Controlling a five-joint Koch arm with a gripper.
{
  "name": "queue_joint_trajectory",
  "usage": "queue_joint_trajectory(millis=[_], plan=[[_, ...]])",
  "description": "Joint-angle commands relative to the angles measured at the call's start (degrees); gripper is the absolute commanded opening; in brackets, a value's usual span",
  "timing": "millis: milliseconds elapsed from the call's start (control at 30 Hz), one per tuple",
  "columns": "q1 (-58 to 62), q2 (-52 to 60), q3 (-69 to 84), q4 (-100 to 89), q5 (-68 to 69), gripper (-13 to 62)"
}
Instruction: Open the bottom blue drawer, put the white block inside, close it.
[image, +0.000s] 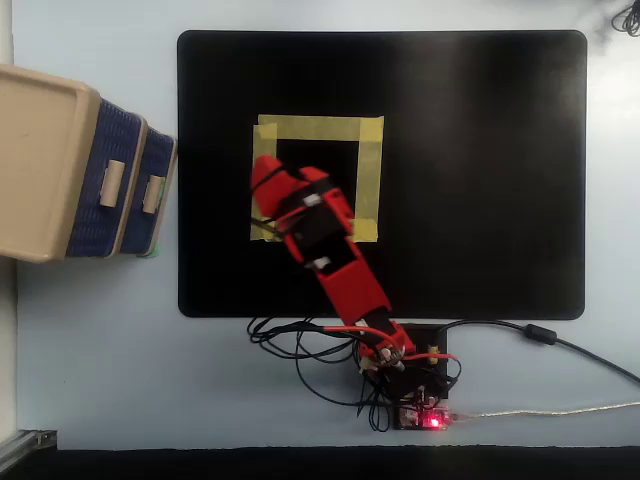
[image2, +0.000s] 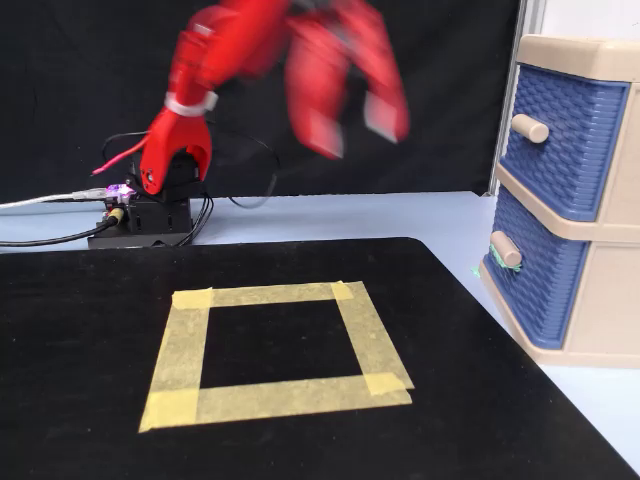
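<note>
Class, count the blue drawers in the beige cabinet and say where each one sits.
2: the upper blue drawer under the cabinet's top, and the bottom blue drawer beneath it. Both look closed.

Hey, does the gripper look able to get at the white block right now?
Probably not. No white block shows in either view, and the bottom blue drawer sits pushed shut in the beige cabinet. The gripper, blurred with jaws apart, is up over the mat, well clear of the cabinet.

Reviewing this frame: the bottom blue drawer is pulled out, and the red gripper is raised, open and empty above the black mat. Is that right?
Not quite. The bottom blue drawer is pushed in, as the fixed view shows, not pulled out. The rest holds: the gripper, though blurred, is raised above the black mat, open and empty.
</note>
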Motion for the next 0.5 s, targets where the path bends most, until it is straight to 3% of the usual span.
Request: queue_joint_trajectory(millis=[0, 133, 467], plan=[[5.7, 10.3, 9.2, 4.7, 24.4, 33.8], [17.3, 21.8, 39.6, 3.1, 42.5, 33.7], [21.3, 56.1, 110.8, -24.1, 44.2, 34.1]])
